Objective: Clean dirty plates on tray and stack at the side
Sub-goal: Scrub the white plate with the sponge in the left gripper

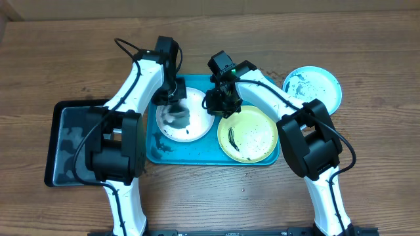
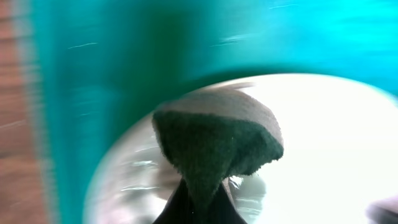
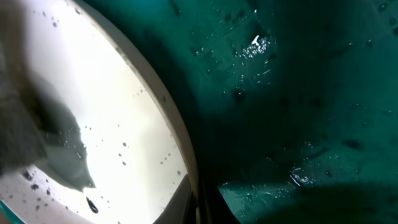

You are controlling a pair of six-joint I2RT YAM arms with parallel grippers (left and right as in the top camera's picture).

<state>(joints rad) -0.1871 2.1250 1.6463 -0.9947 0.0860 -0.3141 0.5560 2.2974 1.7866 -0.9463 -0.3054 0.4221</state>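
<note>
The left tool (image 2: 193, 206) is gripping a sponge (image 2: 217, 140) and scrubbing the white plate (image 1: 197, 126) in the tray (image 1: 163, 152). The right tool (image 1: 223, 99) is sitting at that plate's rim; it is closed. The yellow plate (image 1: 254, 134) is waiting, smeared. The blue plate (image 1: 316, 88) is lying aside on the counter (image 1: 374, 170), seemingly still marked.

A dark green sponge (image 2: 217, 146), grey on top, is pinched by the left gripper (image 2: 200, 204) over the white plate (image 2: 323, 155) on the turquoise tray (image 2: 124, 56). The wooden bench (image 2: 12, 124) shows at the left.
</note>
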